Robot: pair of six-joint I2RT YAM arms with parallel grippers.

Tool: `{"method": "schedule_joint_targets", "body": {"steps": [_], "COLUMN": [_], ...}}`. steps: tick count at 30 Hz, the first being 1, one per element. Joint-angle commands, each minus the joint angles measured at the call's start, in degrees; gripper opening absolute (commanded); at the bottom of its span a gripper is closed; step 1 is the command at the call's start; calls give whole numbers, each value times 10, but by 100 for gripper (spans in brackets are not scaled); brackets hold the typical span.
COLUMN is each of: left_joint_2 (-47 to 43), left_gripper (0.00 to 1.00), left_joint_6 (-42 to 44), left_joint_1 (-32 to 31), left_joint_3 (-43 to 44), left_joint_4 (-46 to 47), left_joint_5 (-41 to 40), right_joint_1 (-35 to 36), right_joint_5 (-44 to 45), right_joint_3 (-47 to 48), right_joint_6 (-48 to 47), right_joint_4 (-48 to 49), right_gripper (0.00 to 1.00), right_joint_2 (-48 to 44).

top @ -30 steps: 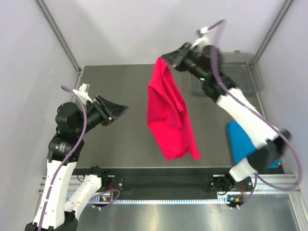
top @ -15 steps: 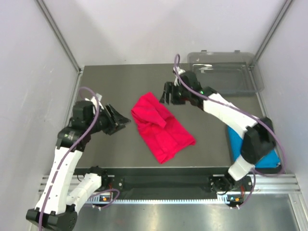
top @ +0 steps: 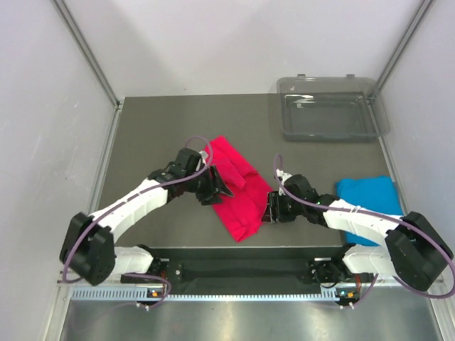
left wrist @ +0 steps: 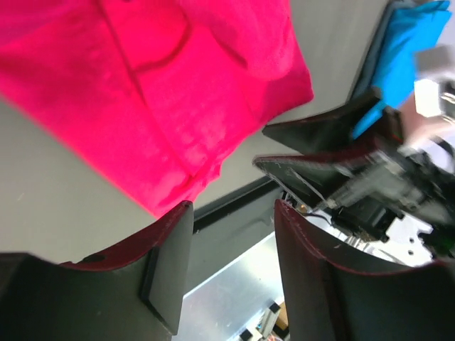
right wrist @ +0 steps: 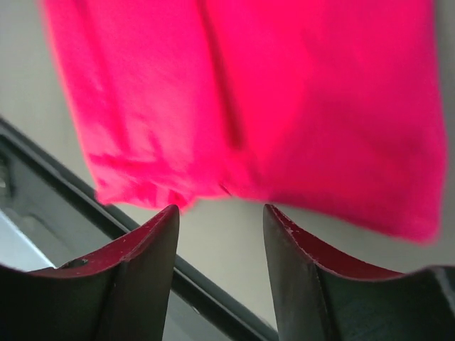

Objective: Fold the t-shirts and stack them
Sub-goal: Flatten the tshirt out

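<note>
The crimson-pink t-shirt [top: 238, 192] lies crumpled and partly doubled over on the grey table, left of middle. My left gripper [top: 222, 190] is open and empty, low over the shirt's left side. In the left wrist view [left wrist: 231, 206] its jaws stand apart just past the shirt's [left wrist: 142, 92] near edge. My right gripper [top: 269, 208] is open and empty at the shirt's near right edge. The right wrist view [right wrist: 220, 209] shows bare table between its jaws and the shirt [right wrist: 249, 106] just ahead. The sky blue t-shirt [top: 366, 202] lies folded at the right, also seen in the left wrist view [left wrist: 412, 42].
A clear grey plastic tray [top: 330, 128] stands at the back right of the table. The black front rail [top: 242, 268] runs along the near edge close behind both grippers. Grey walls enclose the left, back and right.
My right gripper lowered the pink shirt from the air to the table, let it go and moved to its near right edge. My left gripper moved right onto the shirt.
</note>
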Motion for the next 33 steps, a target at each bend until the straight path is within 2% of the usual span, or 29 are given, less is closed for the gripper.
{"method": "schedule_joint_targets", "body": {"steps": [1,9,15,22,27,31,32,33], "left_joint_2": [58,161,202,237,250,263,268,276], "left_gripper": [55,58,59,52,55,54,53,47], "left_joint_6": [-33,-42,-75,-50,-36,-28,-28,-28], "left_joint_1": [-13,-18,-17,7,18,20,20,21], "left_joint_3": [0,47,56,95,114,126,130,133], "left_joint_4": [136,159,215,170,140,134,134,135], "left_joint_5": [31,11,23,2,-4,-2,0,3], "right_joint_1": [9,14,15,14,14,14,15,14], "right_joint_5": [-21,-14,-17,-12,21,31,29,25], "right_joint_3": [20,23,46,78,111,96,94,93], "right_joint_6": [3,17,-1,-19,-35,-44,-45,-44], "right_joint_4": [122,125,132,127,49,50,51,58], "right_gripper": [51,46,46,43,46,46,46,45], "right_joint_2": [13,17,70,120,118,104,107,110]}}
